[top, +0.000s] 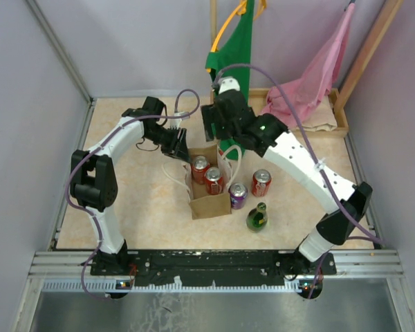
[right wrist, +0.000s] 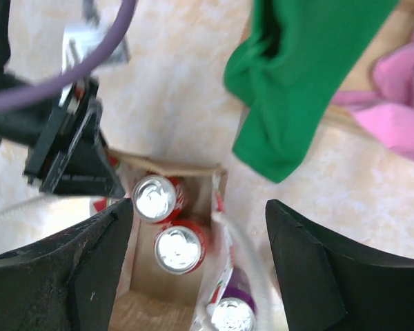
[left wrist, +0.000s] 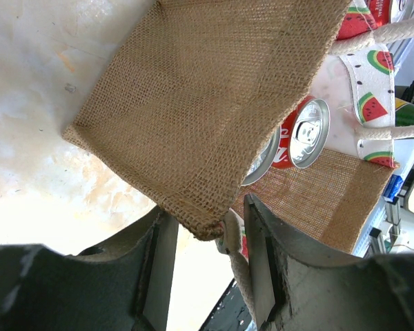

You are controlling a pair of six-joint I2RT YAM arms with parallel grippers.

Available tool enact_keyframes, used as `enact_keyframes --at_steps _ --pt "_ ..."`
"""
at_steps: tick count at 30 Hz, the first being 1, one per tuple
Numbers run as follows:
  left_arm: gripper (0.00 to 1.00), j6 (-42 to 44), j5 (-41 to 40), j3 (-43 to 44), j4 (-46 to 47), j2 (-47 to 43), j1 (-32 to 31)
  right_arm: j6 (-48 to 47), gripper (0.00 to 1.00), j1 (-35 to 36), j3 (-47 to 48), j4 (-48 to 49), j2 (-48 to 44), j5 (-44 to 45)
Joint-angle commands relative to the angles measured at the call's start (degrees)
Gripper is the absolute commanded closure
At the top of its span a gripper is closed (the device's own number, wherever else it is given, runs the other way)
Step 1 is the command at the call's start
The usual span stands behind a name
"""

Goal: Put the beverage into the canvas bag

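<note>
The left arm bends low. Its gripper point(left wrist: 208, 210) is spread around a corner of the canvas bag point(left wrist: 193, 103). The right gripper point(right wrist: 199, 207) hangs spread wide above a red can point(right wrist: 154, 196) in the bag.

Bright even light, wrist views perhaps blurred

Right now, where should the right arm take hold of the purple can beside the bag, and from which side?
Grip the purple can across its round side wall just below the rim, coming down from above. It stands upright, and the canvas bag crowds its left, so the fingers probably fit best on its near and far sides.
</note>
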Motion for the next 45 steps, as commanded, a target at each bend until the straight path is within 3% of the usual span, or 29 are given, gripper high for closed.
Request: enact_keyframes --at_steps 1,6,12,23,42,45 --pt "0.51 0.63 0.12 1.09 -0.94 -0.38 -0.56 1.83 0.23 -6.11 5.11 -5.03 -1.96 5.52" --pt "0.51 0.52 0.12 1.23 -1.07 -0.41 -0.55 4.99 0.23 -14.40 2.76 -14.56 -1.60 3.34" --pt "0.51 0.52 0.03 1.45 -1.29 -0.24 -0.54 6.25 0.23 -19.84 -4.86 -17.10 -3.11 -4.68" --pt "0.51 0.74 -0.29 1.14 -1.71 -0.15 -0.65 6.43 0.22 -20.22 -15.50 -18.71 -2.04 -15.49" --pt "0.51 0.56 -0.24 0.92 -1.59 -0.37 -0.74 5.66 0.20 -20.22 -25.71 -14.92 0.45 -15.98" --pt "0.51 0.61 -0.32 1.01 -1.62 -0.33 -0.74 5.99 0.25 -20.22 -26.30 -13.98 0.60 -15.53"
